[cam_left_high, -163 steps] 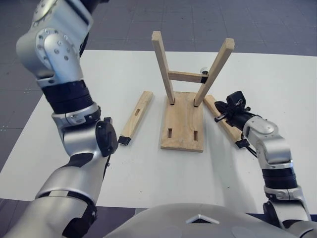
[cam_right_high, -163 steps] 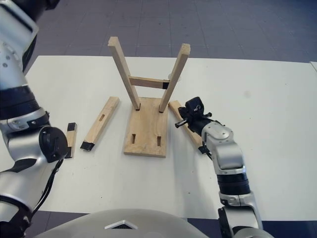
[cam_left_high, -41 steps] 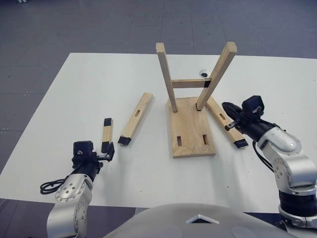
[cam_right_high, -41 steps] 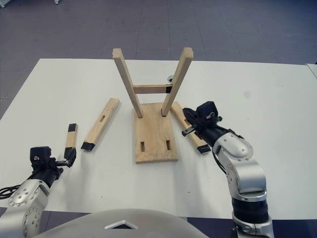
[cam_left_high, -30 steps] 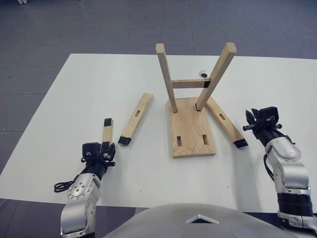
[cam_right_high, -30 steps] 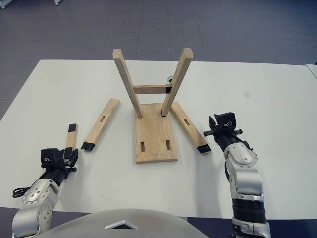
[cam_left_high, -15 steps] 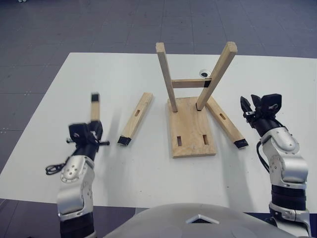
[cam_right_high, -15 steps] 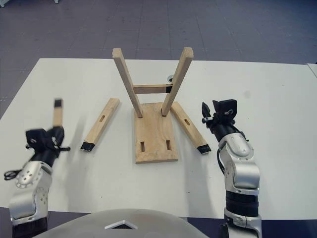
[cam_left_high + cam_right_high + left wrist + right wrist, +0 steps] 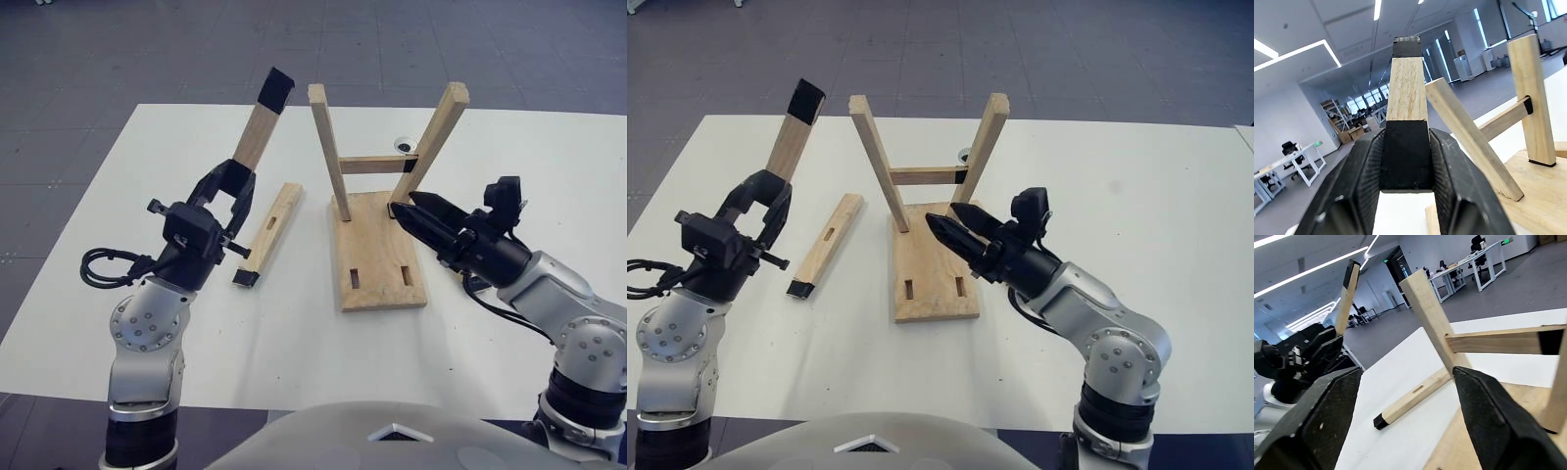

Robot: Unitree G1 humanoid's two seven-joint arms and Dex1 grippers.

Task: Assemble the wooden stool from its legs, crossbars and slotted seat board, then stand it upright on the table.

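Left eye view, two upright legs (image 9: 327, 147), one board (image 9: 378, 259)

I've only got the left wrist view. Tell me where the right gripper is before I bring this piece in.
Observer: The right gripper is open, raised over the seat board just in front of the standing legs.
Operator: Give me the free slots.
Observer: Two empty slots sit side by side near the board's end closest to the robot, to the right of your wooden piece.
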